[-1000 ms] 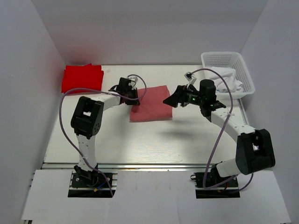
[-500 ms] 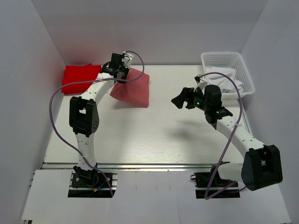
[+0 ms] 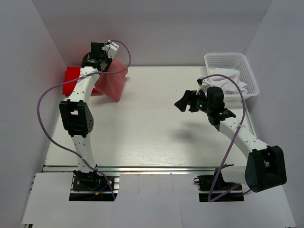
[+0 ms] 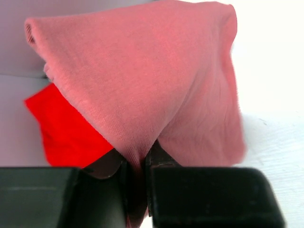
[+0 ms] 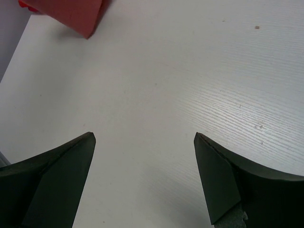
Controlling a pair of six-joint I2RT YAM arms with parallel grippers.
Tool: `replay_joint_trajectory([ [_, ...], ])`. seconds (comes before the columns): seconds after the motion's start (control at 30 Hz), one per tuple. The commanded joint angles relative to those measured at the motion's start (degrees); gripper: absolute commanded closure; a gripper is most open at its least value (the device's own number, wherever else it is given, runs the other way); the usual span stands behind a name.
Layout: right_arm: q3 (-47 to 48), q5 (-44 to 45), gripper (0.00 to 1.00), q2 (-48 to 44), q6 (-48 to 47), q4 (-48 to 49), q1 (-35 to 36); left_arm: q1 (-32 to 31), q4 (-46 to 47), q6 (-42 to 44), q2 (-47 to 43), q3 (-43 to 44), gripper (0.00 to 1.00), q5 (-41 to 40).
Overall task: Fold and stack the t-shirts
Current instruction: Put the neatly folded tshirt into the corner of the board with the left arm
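Note:
My left gripper is shut on the folded rose-pink t-shirt and holds it in the air at the far left, the cloth hanging down beside and partly over the folded red t-shirt. In the left wrist view the pink cloth is pinched at my left gripper, and the red t-shirt lies below at the left. My right gripper is open and empty above the middle right of the table; in the right wrist view it frames bare table, with a corner of the pink t-shirt at the top left.
A white mesh basket with white cloth in it stands at the back right. White walls close in the table on the left, back and right.
My left gripper lifted the pink t-shirt off the table's middle and carried it left and back to above the red t-shirt. My right gripper drew back to the right.

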Motion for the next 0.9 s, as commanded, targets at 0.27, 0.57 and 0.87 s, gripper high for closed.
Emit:
replay_joint_trajectory([
  [0.27,5.9,-3.3,0.1,3.2,-0.6,0.0,0.0,7.7,-2.0,1.7,-1.8,11.9,1.0,6.5],
  [0.57,8.3,-3.1,0.1,4.9,0.2,-0.3,0.0,13.3,0.5,-0.3,0.7,11.4,1.0,5.9],
  [0.87,10.8,-3.2,0.1,7.1,0.2,-2.3,0.3,18.3,5.4,-4.0,7.9,12.9,1.0,-1.5],
])
